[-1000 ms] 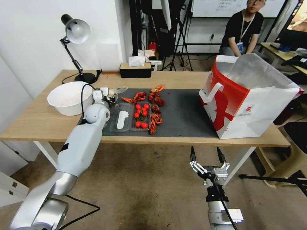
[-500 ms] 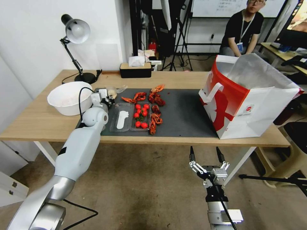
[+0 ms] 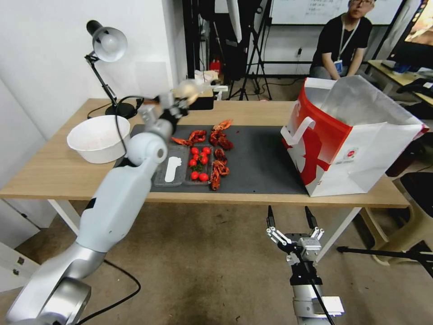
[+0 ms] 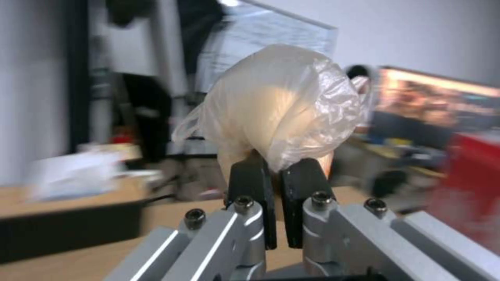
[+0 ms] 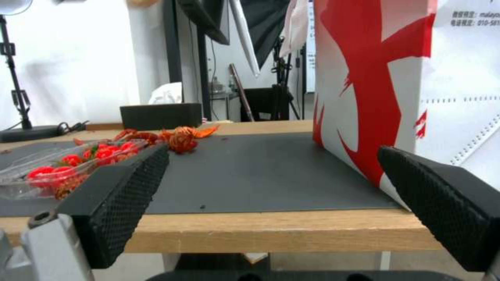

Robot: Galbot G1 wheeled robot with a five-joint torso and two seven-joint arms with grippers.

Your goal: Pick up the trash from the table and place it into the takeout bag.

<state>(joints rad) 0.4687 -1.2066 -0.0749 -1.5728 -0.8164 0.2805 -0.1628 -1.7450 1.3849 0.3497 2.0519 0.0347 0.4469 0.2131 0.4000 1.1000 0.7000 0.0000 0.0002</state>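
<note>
Left gripper (image 3: 182, 97) is up above the back edge of the table (image 3: 54, 174), pads pinched tight on one small clear bag (image 4: 281, 117) — crinkled film wrapped round a pale, creamy lump. There's open air over the dark mat (image 3: 257, 158) between it and the takeout bag (image 3: 356, 140), which stands upright at the table's right end, mouth open. Right gripper (image 3: 289, 217) is held in front of the front table edge, a little above table height, fingers spread wide. One white bowl (image 3: 97, 137) sits left, one clear tray (image 3: 185, 169) of tomatoes sits on the mat

Lab or studio: tripods (image 3: 252, 67), whiteboard (image 3: 315, 11), light stands, cables on floor.
</note>
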